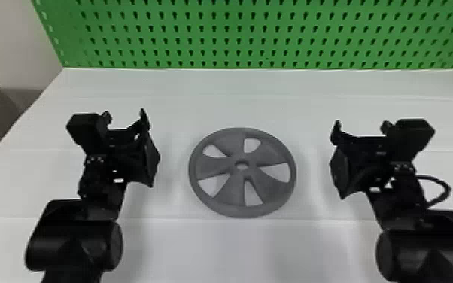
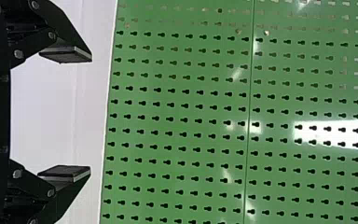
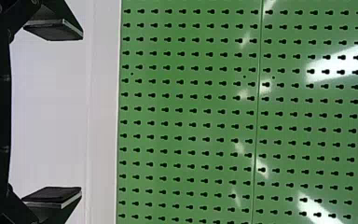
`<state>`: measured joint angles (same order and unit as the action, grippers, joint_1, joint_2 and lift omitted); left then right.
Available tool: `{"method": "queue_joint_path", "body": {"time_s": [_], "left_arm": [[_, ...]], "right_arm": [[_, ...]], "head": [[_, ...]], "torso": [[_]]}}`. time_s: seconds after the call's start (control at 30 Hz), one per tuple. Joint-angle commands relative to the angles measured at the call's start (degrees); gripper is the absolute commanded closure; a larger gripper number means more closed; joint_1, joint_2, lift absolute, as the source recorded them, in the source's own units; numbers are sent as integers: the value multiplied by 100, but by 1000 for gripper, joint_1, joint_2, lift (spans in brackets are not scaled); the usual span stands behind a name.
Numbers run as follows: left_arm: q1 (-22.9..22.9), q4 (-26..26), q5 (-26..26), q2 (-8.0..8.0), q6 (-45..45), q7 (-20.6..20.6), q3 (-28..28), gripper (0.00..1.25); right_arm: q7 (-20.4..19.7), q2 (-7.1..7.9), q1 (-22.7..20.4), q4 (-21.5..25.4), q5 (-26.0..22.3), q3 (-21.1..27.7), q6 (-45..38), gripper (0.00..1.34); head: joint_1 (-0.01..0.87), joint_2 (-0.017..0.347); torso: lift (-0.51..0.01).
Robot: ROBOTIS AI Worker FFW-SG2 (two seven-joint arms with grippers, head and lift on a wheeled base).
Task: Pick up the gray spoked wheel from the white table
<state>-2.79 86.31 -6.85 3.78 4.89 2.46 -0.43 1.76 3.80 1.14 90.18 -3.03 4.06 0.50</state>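
The gray spoked wheel [image 1: 220, 166] lies flat on the white table [image 1: 244, 248], midway between my two arms. In the head view my left gripper [image 1: 126, 116] is to the left of the wheel, apart from it, and my right gripper [image 1: 361, 128] is to its right, also apart. The left wrist view has my left gripper [image 2: 67, 114] with its fingers wide apart and nothing between them. My right gripper [image 3: 56, 114] is likewise spread open and holds nothing in the right wrist view.
A green perforated board [image 1: 237, 34] stands upright along the table's back edge. Beside the right wrist a black cable [image 1: 448, 190] loops outward. The table's left edge slants down toward a dark floor area.
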Motion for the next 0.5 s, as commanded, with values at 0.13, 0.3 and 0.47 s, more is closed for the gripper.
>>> {"method": "queue_joint_path", "body": {"time_s": [0.13,0.3,0.47], "left_arm": [[41,0,8,0,3,-9,26,401],[50,0,8,0,-6,-9,35,401],[50,0,0,0,3,-9,43,401]], "right_arm": [[0,-2,0,0,-48,25,-6,124],[0,-2,0,9,-48,51,-6,124],[0,-2,0,9,-57,33,-24,124]], "head": [[782,57],[782,57],[782,57]], "torso": [[-97],[-97],[-97]]}}
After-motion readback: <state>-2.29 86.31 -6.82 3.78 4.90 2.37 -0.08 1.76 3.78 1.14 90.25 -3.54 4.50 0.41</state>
